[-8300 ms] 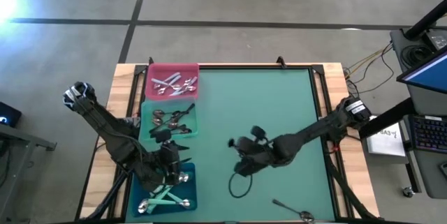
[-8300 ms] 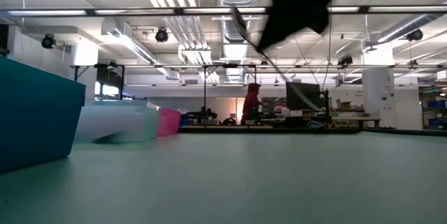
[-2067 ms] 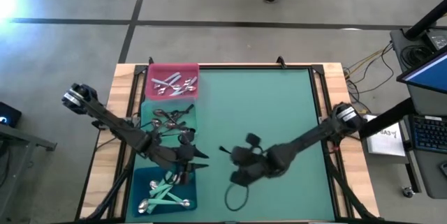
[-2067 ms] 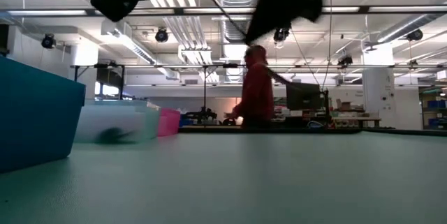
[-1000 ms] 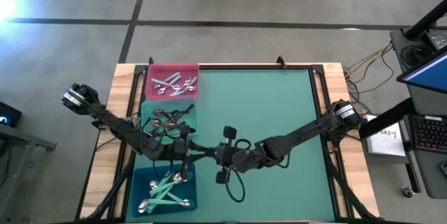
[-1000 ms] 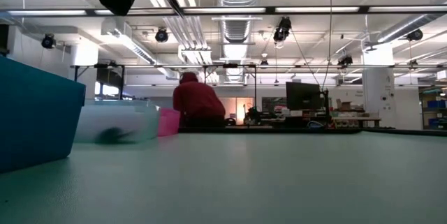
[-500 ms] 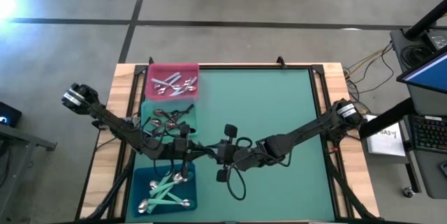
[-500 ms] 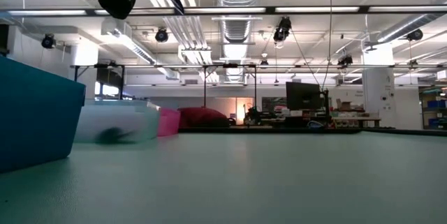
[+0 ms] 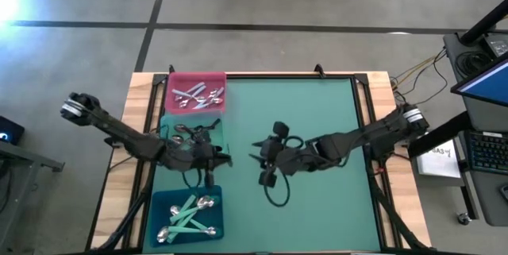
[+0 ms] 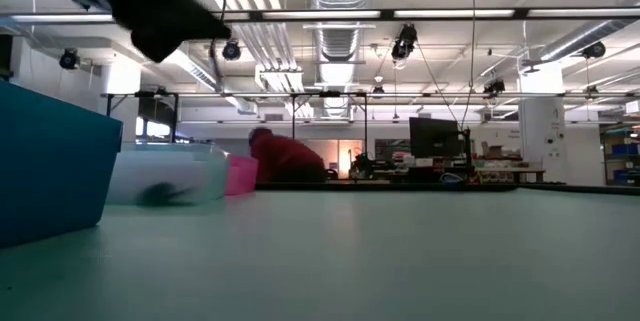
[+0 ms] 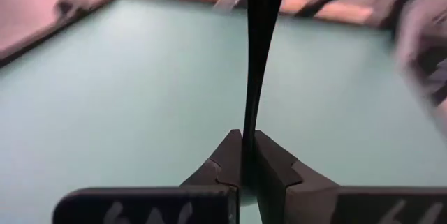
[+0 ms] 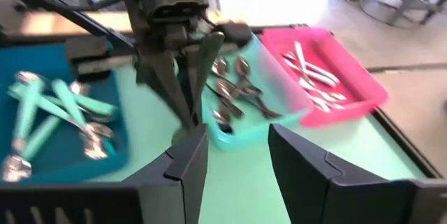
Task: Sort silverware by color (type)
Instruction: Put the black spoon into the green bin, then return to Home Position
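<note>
My left gripper (image 9: 220, 160) hangs over the table beside the pale green tray's near right corner, shut on a thin black-handled utensil (image 11: 253, 77). The utensil stands up across the fingertips; its far end is blurred. My right gripper (image 9: 258, 162) faces it from the right, a short gap away. It is open with nothing between its fingers (image 12: 234, 147). Its wrist view shows my left gripper (image 12: 178, 84) with the dark utensil (image 12: 192, 112). The other silverware lies sorted: silver pieces in the pink tray (image 9: 195, 92), dark-handled ones in the pale green tray (image 9: 190, 136), mint-handled spoons in the blue tray (image 9: 186, 211). My left gripper pinches the black handle (image 11: 247, 155) between its two fingertips. The handle runs upward, across the fingers, not along them. The fingers point roughly level toward the table's right. The utensil is lifted clear of the table.
The three trays stand in a row along the table's left edge, pink farthest and blue (image 10: 50, 161) nearest. A black cable loop (image 9: 278, 193) hangs under my right arm. The green mat (image 9: 317, 128) lies bare to the right. A person in red (image 10: 285, 161) moves in the room behind.
The two grippers met tip to tip near the blue tray's far right corner and have parted. My right gripper has drawn back toward the table's right and a little toward the far edge. My left gripper has swung toward the far edge with the black-handled utensil.
</note>
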Controlling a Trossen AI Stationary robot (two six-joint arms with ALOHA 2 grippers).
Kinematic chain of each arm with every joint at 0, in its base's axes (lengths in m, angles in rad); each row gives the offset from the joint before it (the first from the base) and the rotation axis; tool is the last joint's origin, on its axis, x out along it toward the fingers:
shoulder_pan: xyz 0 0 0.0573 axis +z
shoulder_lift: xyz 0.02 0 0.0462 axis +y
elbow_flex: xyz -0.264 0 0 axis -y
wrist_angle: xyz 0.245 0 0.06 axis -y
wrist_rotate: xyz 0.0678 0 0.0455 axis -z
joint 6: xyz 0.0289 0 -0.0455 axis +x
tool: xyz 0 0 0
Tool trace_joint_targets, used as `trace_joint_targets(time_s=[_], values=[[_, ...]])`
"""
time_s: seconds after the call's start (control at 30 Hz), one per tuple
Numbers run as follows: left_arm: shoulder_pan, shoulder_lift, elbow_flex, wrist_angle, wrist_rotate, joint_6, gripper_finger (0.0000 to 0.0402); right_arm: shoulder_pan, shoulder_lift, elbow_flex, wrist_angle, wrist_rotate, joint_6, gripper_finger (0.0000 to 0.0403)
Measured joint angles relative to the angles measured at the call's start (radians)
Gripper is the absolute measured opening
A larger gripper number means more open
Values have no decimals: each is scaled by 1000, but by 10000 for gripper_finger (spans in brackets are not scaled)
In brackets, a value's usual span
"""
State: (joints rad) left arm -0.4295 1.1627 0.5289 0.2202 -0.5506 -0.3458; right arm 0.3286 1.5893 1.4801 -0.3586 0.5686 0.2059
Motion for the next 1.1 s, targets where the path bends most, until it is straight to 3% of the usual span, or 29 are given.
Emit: trace_joint_targets(time_s=[0.2, 0.43, 0.6, 0.8, 0.93, 1.1], values=[[136, -159, 0, -419, 67, -71, 0, -79, -13, -16, -99, -28, -7, 129], [257, -319, 0, -655, 178, -58, 0, -184, -15, -33, -203, -106, -33, 123], [296, -396, 1, -916, 196, -101, 0, -259, -17, -63, -255, -114, -22, 125], [313, -411, 43, -1051, 183, -194, 8, -325, -18, -163, -211, -196, -23, 118], [313, -382, 87, -1081, 183, -222, 33, -352, -34, -238, -158, -203, -20, 112], [316, -317, 158, -1257, 167, -240, 71, -369, -103, -347, -75, -208, -7, 106]])
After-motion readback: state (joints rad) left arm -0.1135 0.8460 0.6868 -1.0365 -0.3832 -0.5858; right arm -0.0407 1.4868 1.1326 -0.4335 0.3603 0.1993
